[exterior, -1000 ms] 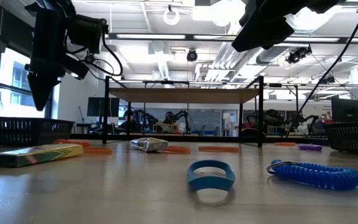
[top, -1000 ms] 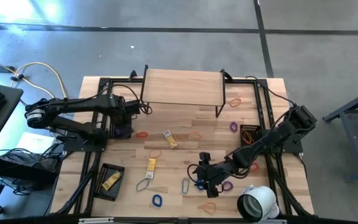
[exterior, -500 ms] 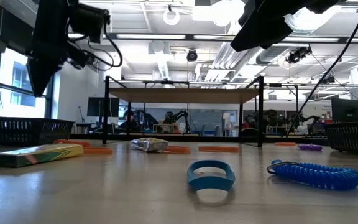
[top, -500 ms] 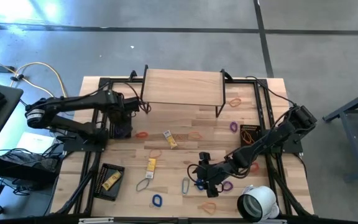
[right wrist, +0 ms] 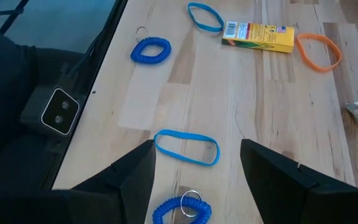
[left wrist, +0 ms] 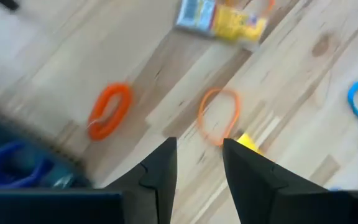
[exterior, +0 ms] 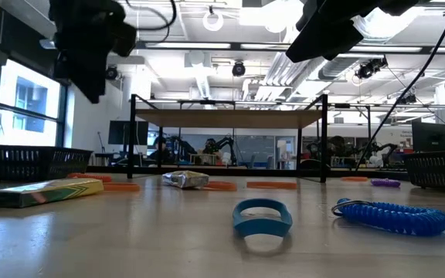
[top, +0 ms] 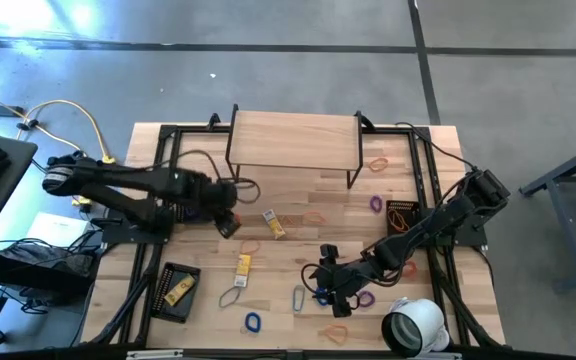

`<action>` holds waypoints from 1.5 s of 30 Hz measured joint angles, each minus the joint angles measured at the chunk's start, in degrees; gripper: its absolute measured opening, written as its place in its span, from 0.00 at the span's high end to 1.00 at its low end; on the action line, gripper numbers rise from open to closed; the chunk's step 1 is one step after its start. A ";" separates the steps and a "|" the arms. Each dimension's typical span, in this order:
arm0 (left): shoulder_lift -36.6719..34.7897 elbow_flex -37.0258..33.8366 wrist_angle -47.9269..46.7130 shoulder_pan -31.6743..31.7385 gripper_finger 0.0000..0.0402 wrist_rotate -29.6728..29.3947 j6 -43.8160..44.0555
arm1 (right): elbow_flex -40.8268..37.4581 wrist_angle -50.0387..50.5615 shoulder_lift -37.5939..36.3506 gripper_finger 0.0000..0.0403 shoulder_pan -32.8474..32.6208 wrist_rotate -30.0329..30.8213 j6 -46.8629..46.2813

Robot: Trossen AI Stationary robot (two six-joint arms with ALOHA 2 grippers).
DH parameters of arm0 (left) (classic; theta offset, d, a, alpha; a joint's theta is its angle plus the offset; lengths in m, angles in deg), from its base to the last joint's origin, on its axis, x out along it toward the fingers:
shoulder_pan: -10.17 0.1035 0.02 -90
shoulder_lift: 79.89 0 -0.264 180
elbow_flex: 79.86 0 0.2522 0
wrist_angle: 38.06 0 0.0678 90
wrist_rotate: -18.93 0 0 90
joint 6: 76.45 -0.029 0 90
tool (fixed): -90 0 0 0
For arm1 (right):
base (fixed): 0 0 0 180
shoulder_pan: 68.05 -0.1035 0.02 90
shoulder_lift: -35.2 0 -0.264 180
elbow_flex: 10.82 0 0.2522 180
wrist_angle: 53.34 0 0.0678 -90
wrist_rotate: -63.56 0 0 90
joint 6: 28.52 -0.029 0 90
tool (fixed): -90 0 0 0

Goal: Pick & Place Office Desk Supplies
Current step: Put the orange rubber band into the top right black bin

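Note:
The office desk supplies lie scattered on the wooden table: orange bands (top: 228, 215), yellow-and-white packets (top: 242, 266), flat blue bands (top: 230, 297), and blue (top: 253, 321) and purple loops (top: 376, 203). My left gripper (top: 226, 226) hangs open above the table at centre left. In its wrist view the fingers (left wrist: 199, 165) frame a thin orange band (left wrist: 219, 116), and a thick orange band (left wrist: 109, 111) lies beside it. My right gripper (top: 330, 285) stands part open, holding nothing. It hovers above a flat blue band (right wrist: 186, 148) and a blue coil (right wrist: 182, 211).
A wooden shelf on black legs (top: 293, 140) stands at the far middle. Black mesh baskets sit at left (top: 176, 290), far left (top: 194, 205) and right (top: 400, 215). A large white cylinder (top: 413, 325) stands at the near right corner.
My left gripper has swung away from the far-left basket toward the table's middle and right, rising and tipping as it went. It now hangs near the orange bands. The things on the table lie as before.

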State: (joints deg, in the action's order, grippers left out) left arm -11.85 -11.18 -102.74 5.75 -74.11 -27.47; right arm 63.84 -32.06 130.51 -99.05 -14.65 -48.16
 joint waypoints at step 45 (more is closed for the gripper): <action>29.58 0.17 13.84 -12.40 0.69 -10.74 8.50 | 0.02 -1.24 1.36 0.44 0.31 -1.51 0.00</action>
State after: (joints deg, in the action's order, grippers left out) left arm 17.73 -11.01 -88.90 -6.65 -84.84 -18.97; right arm 63.86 -33.30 131.86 -98.75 -16.16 -48.16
